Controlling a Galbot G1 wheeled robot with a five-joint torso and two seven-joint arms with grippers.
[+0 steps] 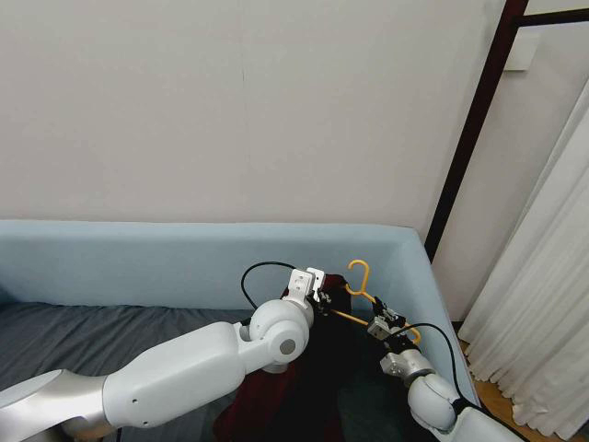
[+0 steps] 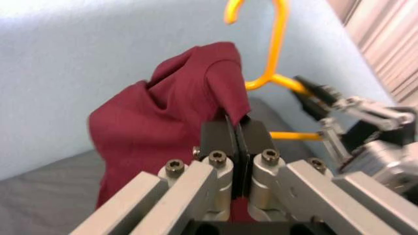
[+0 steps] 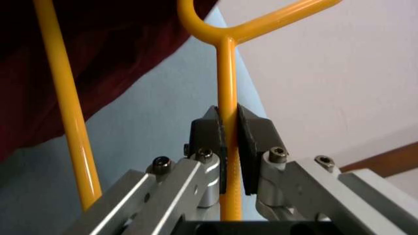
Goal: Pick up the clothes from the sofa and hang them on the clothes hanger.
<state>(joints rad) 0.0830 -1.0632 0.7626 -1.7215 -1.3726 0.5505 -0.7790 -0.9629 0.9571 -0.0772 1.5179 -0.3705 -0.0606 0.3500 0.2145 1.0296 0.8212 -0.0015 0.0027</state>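
Holding maroon garment (image 2: 163, 117) and yellow hanger (image 2: 279, 44) over sofa (image 1: 138, 258)

Left gripper (image 2: 236, 128) is pinching the cloth's top edge; right gripper (image 3: 227, 125) is clamping the hanger's wire arm. Cloth is hanging limp, probably light (slippery on smooth wire), so grip near the collar.

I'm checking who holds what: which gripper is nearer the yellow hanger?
Right. The right gripper is shut on the yellow hanger, clamping its wire. The left gripper sits just beside the hanger, shut on the red garment.
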